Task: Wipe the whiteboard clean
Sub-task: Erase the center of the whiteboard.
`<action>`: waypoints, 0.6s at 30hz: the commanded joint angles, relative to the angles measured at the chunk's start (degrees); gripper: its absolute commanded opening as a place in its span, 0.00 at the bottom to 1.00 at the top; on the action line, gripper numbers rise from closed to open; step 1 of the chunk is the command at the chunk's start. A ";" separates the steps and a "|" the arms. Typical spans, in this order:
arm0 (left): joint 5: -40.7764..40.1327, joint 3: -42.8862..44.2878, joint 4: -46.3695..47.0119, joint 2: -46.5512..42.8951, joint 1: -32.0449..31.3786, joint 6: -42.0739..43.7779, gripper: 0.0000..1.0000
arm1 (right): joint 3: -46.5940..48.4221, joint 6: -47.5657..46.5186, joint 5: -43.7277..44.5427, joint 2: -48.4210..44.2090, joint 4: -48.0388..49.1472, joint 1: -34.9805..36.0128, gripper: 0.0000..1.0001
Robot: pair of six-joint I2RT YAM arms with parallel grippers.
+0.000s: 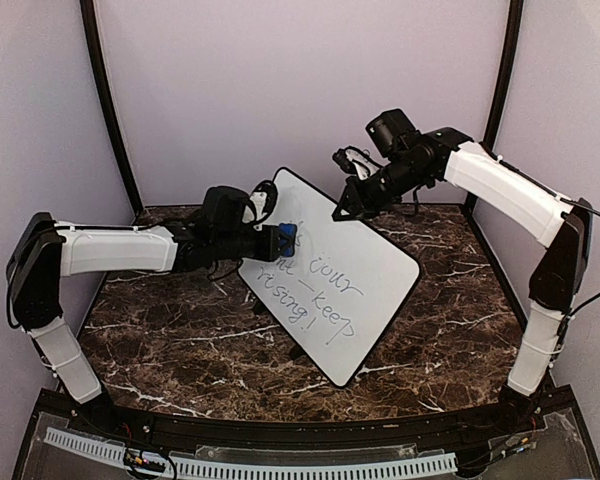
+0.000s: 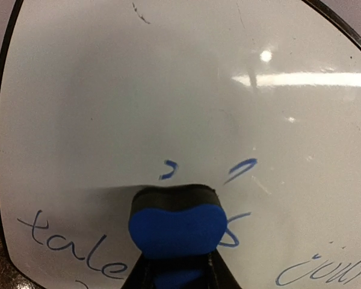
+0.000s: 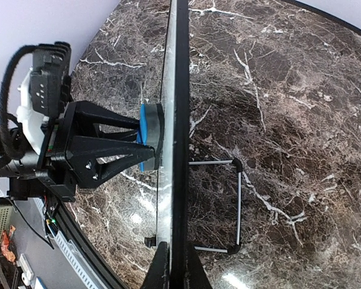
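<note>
Two grips apply: left jaws clamp the eraser (image 2: 175, 230) flat on the whiteboard (image 1: 380, 258); right jaws pinch its edge. Keep pressure even; sweep through the writing (image 1: 328, 288).

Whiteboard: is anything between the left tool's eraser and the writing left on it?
Nothing visible. The eraser in the left tool sits flat against the whiteboard, with the writing on open surface beside it. The right tool grips the board's edge, away from the words.

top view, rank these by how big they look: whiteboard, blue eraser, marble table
1. marble table
2. whiteboard, tilted up nearer the camera but still clearly smaller
3. blue eraser, only partly visible, plainly smallest
</note>
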 commanded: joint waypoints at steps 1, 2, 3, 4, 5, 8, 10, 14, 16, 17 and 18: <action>-1.20 5.47 0.59 3.91 0.27 2.07 0.00 | -1.65 -7.23 -3.63 -0.50 0.77 2.80 0.00; -0.70 5.65 0.75 4.30 0.86 1.90 0.00 | -1.87 -7.23 -3.60 -0.49 0.93 2.80 0.00; -0.59 5.89 0.94 4.38 1.14 1.55 0.00 | -1.97 -7.23 -3.66 -0.57 1.03 2.80 0.00; -0.53 5.90 0.99 4.51 1.65 1.41 0.00 | -2.17 -7.23 -3.68 -0.61 1.19 2.76 0.00; -0.45 5.87 0.95 4.53 1.89 1.21 0.00 | -2.32 -7.23 -3.77 -0.67 1.23 2.80 0.00; -0.07 5.19 0.77 3.86 2.50 1.07 0.00 | -2.63 -7.38 -3.78 -0.81 1.33 2.80 0.00; 0.65 3.88 1.04 2.94 2.50 0.60 0.00 | -2.65 -7.48 -3.78 -0.82 1.32 2.80 0.00; 3.28 -1.28 2.56 0.98 2.25 -2.56 0.00 | -2.66 -7.49 -3.70 -0.74 1.58 2.78 0.00; 3.58 -3.09 2.88 0.20 1.79 -4.07 0.00 | -2.64 -7.54 -3.68 -0.64 1.64 2.79 0.00; 3.57 -3.60 2.86 -0.19 1.26 -4.25 0.00 | -2.69 -7.62 -3.61 -0.62 1.66 2.80 0.00; 3.68 -4.39 2.74 -0.32 1.08 -4.50 0.00 | -2.72 -7.58 -3.49 -0.64 1.58 2.80 0.00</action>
